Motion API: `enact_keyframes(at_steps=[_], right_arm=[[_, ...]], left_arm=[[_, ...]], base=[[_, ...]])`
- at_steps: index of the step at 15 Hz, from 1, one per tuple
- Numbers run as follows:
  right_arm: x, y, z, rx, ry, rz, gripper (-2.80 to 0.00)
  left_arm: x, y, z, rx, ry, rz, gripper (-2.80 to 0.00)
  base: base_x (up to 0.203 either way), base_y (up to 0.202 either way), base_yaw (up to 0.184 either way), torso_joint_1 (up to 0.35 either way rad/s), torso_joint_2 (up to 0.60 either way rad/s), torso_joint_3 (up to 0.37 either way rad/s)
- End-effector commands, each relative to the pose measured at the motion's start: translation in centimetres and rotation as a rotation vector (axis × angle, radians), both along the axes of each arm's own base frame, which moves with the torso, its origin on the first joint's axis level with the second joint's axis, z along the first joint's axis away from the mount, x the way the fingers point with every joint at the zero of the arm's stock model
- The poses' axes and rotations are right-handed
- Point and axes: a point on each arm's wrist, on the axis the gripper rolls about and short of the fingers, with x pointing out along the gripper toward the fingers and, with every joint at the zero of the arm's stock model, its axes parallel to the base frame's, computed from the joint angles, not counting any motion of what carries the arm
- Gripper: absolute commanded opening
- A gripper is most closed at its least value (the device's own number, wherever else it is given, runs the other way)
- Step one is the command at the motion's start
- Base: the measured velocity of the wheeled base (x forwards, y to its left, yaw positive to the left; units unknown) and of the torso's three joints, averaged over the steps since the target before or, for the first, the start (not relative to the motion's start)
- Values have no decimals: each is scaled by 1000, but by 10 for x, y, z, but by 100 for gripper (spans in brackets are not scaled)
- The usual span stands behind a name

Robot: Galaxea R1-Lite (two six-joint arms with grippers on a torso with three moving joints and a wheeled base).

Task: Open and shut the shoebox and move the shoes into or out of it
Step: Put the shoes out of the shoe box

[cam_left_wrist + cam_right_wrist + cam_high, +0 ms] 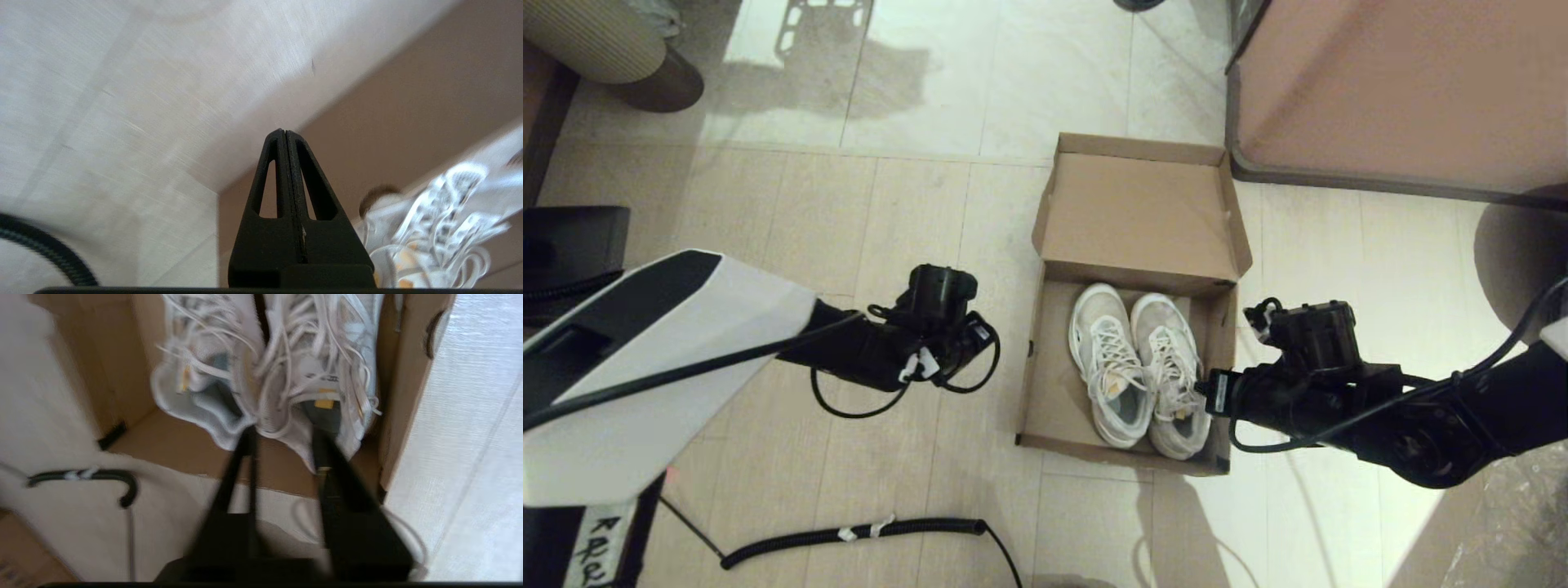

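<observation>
Shoebox (1131, 327) on the tiled floor (915, 269), lid (1139, 212) flung back toward the cabinet (1405, 90), with both shoes (1135, 367) side by side inside, crowded against its right wall. Right gripper (282, 437) just at the heel of the right-hand shoe, fingers (239, 473) parted narrowly, gripping nothing. Left gripper (284, 134) pinched fully together and empty, poised over bare floor left of the box, near a coiled cable (849, 535).
</observation>
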Motion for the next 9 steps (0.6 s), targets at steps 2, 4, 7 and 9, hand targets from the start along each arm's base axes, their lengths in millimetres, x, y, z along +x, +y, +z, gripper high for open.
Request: enact_keyframes(at_steps=[2, 4, 7, 9], right_arm=[[2, 20, -24, -113, 24, -26, 0], [4, 26, -36, -152, 40, -1, 0], [18, 34, -50, -189, 36, 24, 0], [30, 39, -58, -191, 32, 26, 0]], left_arm=[[-4, 17, 24, -23, -43, 37, -280], [-6, 21, 32, -30, -60, 44, -280], [-7, 29, 46, -45, -96, 59, -280], [-10, 32, 57, -54, -118, 62, -280]], base=[[0, 0, 0, 0, 0, 0], [0, 0, 0, 0, 0, 0], [0, 0, 0, 0, 0, 0], [0, 0, 0, 0, 0, 0]])
